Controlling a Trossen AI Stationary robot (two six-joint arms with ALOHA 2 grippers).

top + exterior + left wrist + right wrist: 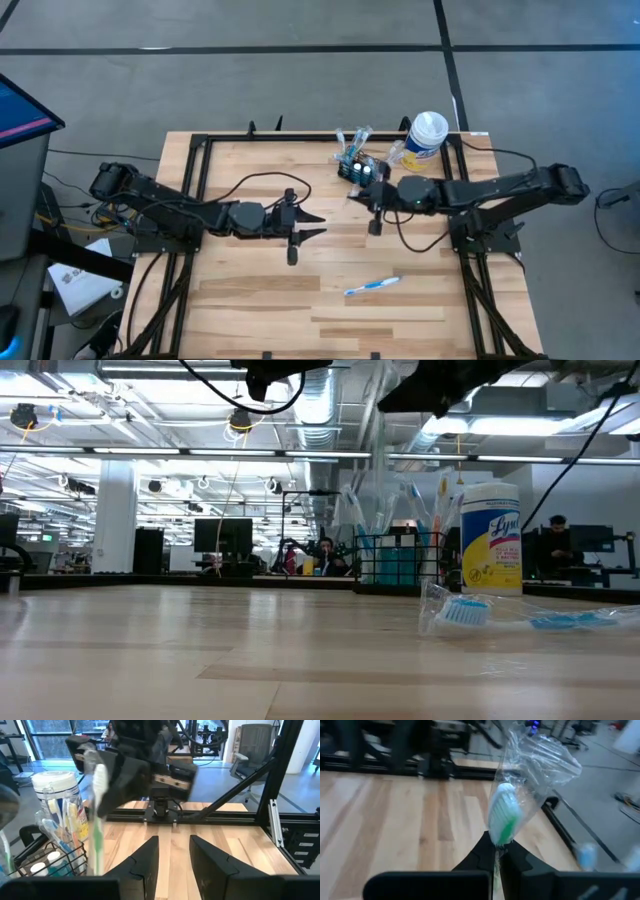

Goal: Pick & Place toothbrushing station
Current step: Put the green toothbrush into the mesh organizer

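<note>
The caddy (358, 168) sat at the far side of the table (250, 290), already stocked with several brushes, just beside and beyond the right gripper (361, 190). That gripper was pinched shut on a green toothbrush (503, 817) in a clear wrapper, head pointing up. A wipes canister (425, 138) stood close to the caddy's other side. The step looked like carrying this brush to the caddy; next it would need lining up over an open cell and lowering before release. The left gripper (312, 225) waited mid-table, fingers apart and empty. A blue toothbrush (372, 287) lay nearer the front edge, well apart from both.
</note>
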